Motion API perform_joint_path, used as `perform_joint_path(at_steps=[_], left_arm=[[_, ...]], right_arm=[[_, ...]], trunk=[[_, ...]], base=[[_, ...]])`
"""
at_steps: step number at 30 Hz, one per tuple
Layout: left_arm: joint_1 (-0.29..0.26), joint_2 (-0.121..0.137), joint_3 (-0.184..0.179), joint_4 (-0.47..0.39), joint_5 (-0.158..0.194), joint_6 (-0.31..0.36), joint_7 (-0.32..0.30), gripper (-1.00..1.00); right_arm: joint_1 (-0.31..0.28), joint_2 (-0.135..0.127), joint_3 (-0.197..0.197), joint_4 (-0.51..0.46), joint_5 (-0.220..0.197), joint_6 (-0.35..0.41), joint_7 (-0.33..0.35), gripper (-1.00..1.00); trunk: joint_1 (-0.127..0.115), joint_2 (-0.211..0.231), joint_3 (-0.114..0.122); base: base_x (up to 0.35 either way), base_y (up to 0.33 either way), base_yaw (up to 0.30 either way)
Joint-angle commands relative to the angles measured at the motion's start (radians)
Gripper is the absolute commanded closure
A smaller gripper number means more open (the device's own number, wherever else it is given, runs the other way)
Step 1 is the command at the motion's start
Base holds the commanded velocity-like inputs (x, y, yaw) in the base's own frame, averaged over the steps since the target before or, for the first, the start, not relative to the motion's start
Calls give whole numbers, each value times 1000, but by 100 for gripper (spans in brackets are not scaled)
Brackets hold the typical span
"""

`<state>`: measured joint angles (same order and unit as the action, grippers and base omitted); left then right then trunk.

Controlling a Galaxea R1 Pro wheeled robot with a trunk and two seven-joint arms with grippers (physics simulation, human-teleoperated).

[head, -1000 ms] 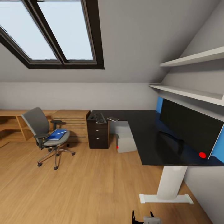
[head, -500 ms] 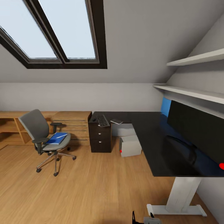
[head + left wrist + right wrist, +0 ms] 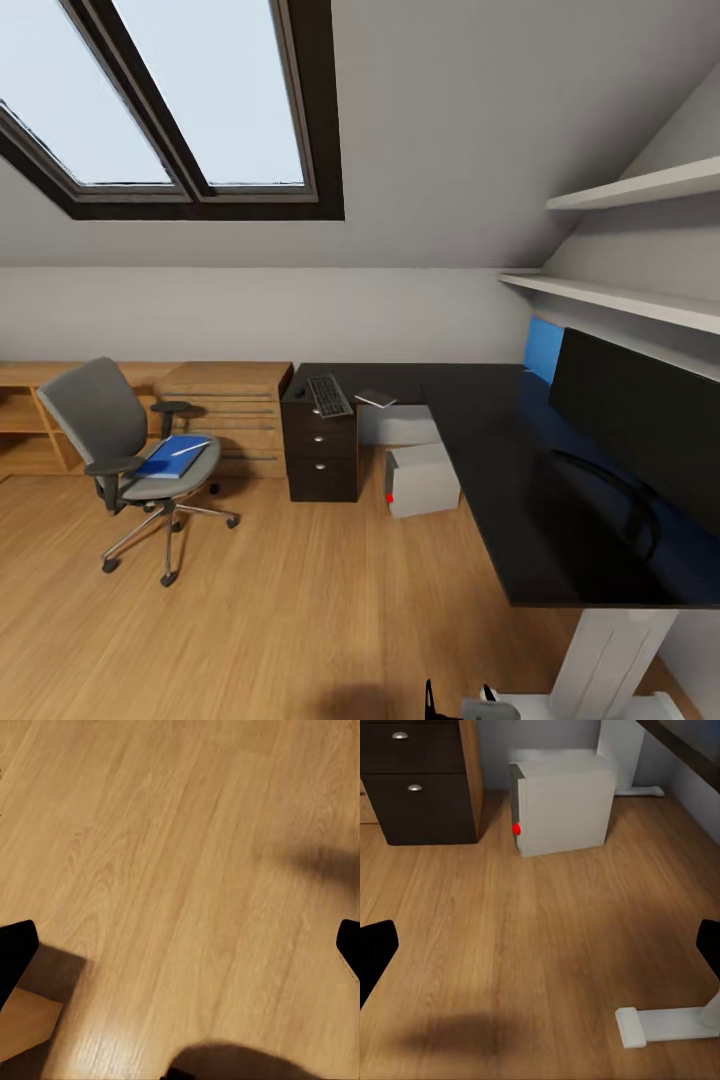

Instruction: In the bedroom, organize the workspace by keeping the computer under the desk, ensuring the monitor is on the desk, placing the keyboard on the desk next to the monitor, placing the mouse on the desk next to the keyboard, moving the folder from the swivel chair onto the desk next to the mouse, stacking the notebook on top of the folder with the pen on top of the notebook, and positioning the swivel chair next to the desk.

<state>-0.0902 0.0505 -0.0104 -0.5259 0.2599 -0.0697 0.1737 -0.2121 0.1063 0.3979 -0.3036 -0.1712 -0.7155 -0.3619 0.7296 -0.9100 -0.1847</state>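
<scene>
The long black-topped corner counter (image 3: 500, 480) with a white leg serves as the landmark. On its far end, above the black drawers with round silver knobs (image 3: 322, 452), lies the slim silver-grey keyboard with dark keys (image 3: 328, 395), with a small dark oval mouse (image 3: 298, 392) just beside it and a thin grey notebook (image 3: 376, 399) near its other side. The wide black flat monitor (image 3: 640, 420) stands on the counter along the wall. Under the counter, on the wooden floor (image 3: 300, 600), sits the small grey tower computer with a red button (image 3: 422, 480); the right wrist view shows it (image 3: 561, 801) beside the drawers (image 3: 416, 780). Well apart from the counter stands the grey padded swivel chair with black armrests (image 3: 130, 460), its seat carrying the flat bright blue folder (image 3: 172, 457) with the thin pale pen (image 3: 190, 448) lying on it. The left claw (image 3: 180, 945) hangs released above bare floor; the right claw (image 3: 540, 945) also has its jaws spread wide.
</scene>
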Motion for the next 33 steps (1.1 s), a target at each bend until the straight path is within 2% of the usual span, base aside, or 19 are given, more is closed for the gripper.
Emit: perform_joint_path(at_steps=[1,4,7,16,33], left_arm=[[-1,0,-2,0,8,-10,2,-100],[0,0,-1,0,9,-72,5,-100],[-1,1,-1,0,10,-97,10,-100],[0,2,1,1,11,-104,13,-100],[0,2,1,1,12,-105,13,-100]], right_arm=[[-1,0,9,1,-10,-4,-4,-100],[-1,0,9,1,-10,-3,-4,-100],[-1,0,9,1,-10,-3,-4,-100],[-1,0,9,1,-10,-3,-3,-100],[-1,-1,9,3,-10,-3,-3,-100]], trunk=[[0,-1,-1],[0,-1,-1],[0,-1,-1],[0,-1,-1],[0,-1,-1]], base=[[36,0,0],[123,0,0],[263,2,0],[312,102,0],[299,220,0]])
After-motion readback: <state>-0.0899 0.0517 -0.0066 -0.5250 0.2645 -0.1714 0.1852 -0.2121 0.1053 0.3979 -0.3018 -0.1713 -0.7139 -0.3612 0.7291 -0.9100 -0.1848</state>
